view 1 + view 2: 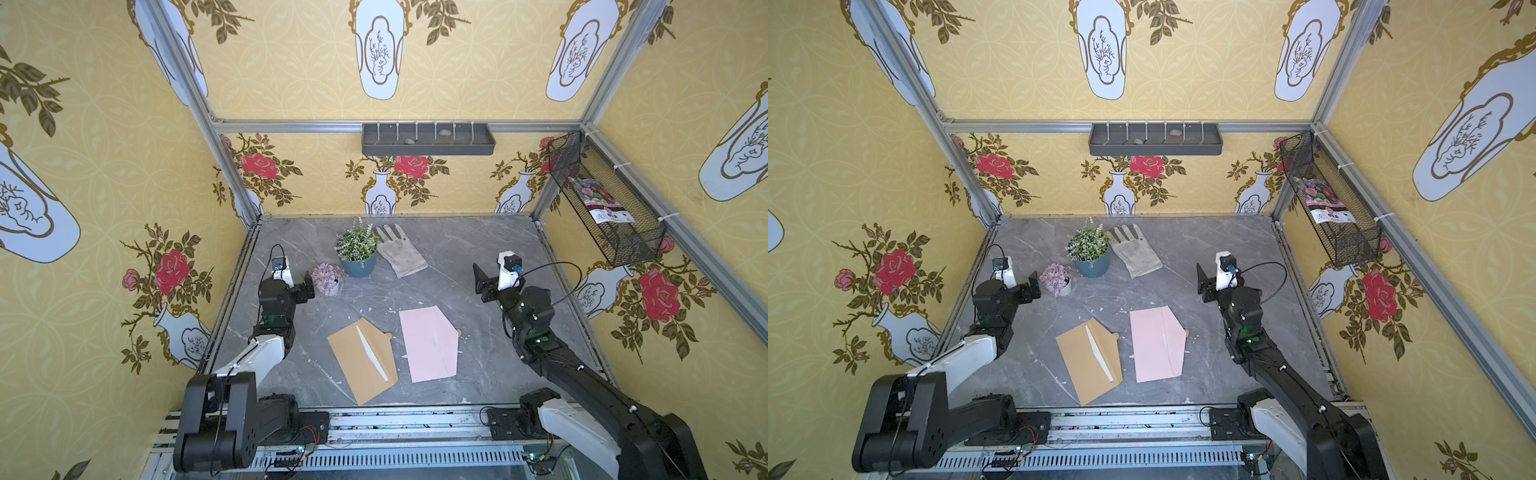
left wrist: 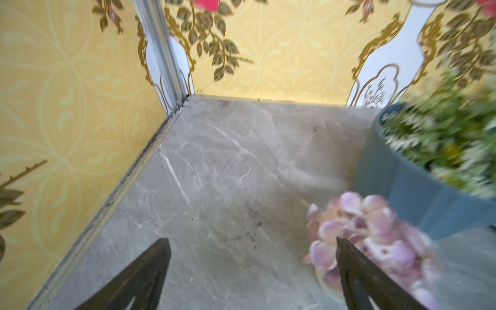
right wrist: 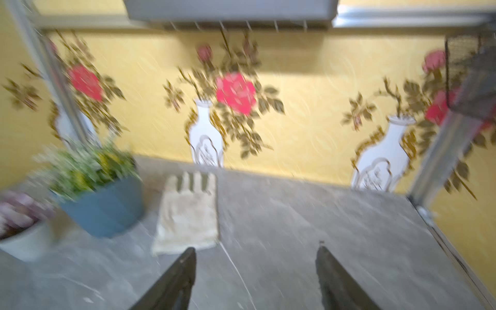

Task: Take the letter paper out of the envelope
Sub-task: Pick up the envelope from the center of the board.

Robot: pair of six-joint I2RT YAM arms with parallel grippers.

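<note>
Top views: brown envelope (image 1: 361, 365) flat on bench (image 1: 478, 353), white letter paper (image 1: 371, 353) along its opened flap; pink envelope (image 1: 1156, 345) just beside.
Left wrist: left hand (image 2: 252, 268) wide apart, empty, near purple flowers (image 2: 367, 236).
Right wrist: right hand (image 3: 256, 271) parted, empty; glove (image 3: 188, 214) ahead.

On the table: 2 envelopes, brown (image 1: 361, 365) and pink (image 1: 428, 345), 2 potted plants (image 1: 356, 253) (image 1: 327, 279), 1 glove (image 1: 401, 249).
</note>
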